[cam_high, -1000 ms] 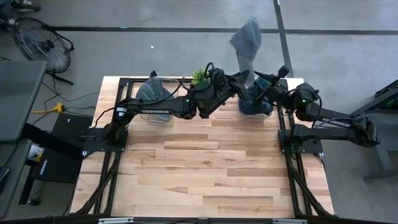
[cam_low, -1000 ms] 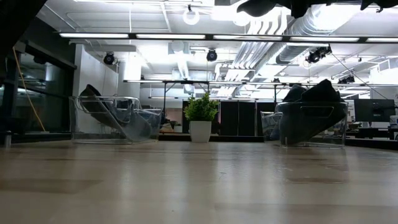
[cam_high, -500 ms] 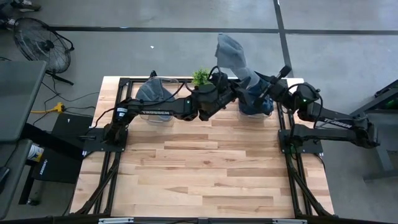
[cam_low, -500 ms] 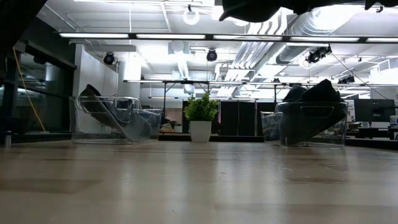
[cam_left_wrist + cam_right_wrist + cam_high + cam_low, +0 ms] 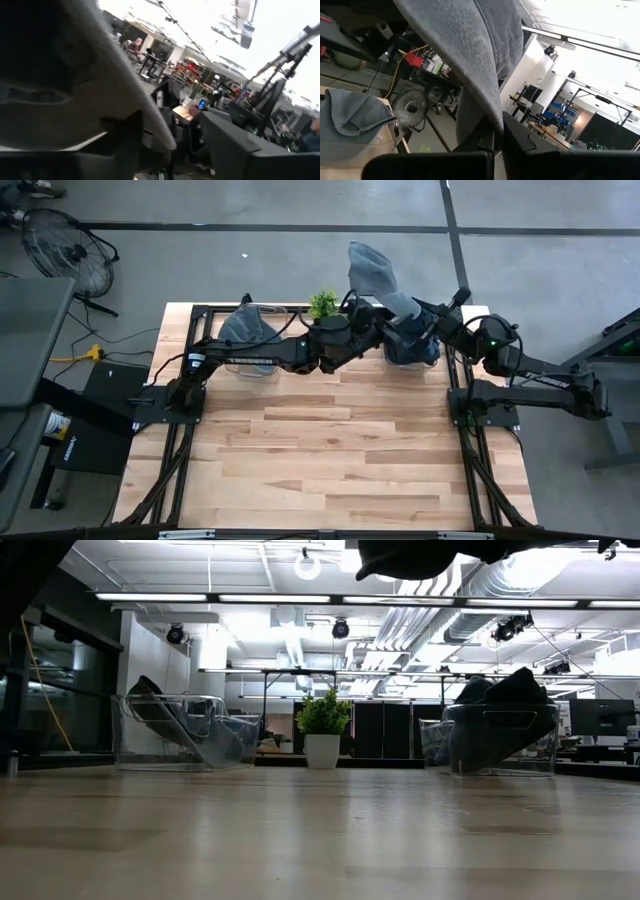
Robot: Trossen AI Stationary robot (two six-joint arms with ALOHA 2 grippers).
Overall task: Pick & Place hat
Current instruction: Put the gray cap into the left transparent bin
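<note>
A grey hat (image 5: 372, 268) hangs high in the air over the table's far edge, between my two grippers; it fills the right wrist view (image 5: 470, 50) and looms close in the left wrist view (image 5: 60, 75). My right gripper (image 5: 422, 318) comes from the right and is shut on the hat's lower end. My left gripper (image 5: 378, 316) reaches in from the left, right beside the hat, with its fingers apart. In the low view only the hat's dark underside (image 5: 410, 555) shows, at the top edge. My right gripper pinches a fold of the hat's grey cloth (image 5: 490, 122) between its two fingers at the hat's lower end, coming nearly level from the table's right. The rest of the hat stands up and away from the fingers, clear of the table. I cannot tell whether my left gripper touches the hat.
A clear bin (image 5: 250, 340) holding a grey hat stands at the back left. Another clear bin (image 5: 410, 348) with dark hats is at the back right, under the grippers. A small potted plant (image 5: 322, 302) is between them. The wooden tabletop (image 5: 330, 450) spreads toward the near edge.
The hat's free upper end has swung toward the table's left and now stands over the plant's right side. Its lower end has stayed between the two grippers. Both wrists have rolled a little; neither arm has travelled.
</note>
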